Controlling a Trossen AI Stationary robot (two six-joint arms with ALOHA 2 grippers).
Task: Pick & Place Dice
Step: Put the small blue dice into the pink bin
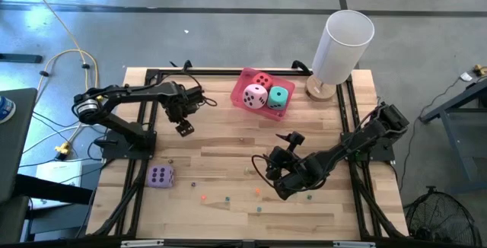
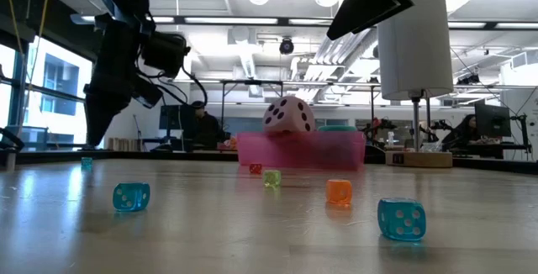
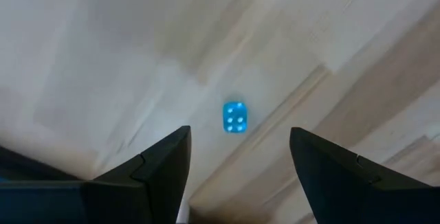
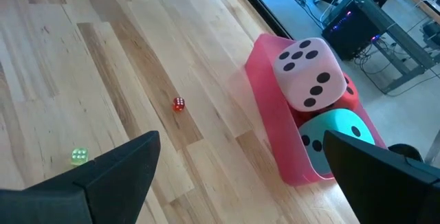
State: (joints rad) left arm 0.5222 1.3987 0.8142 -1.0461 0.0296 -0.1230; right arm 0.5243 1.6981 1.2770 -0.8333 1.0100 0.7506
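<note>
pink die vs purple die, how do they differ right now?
Place: the pink die sits in the pink tray, piled on the red die and teal die; the purple die lies alone on the bare table near the left arm's base.
Colour: pale pink against lilac purple.
Height: the pink die rides above the tray rim; the purple die rests flat on the wood.
Shared: both are big soft cubes with dark pips, neither held.

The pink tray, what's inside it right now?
The pink tray holds three big dice: a pink die on top, a teal die beside it and a red die behind. The tray floor under them is covered, so anything smaller there cannot be seen.
</note>
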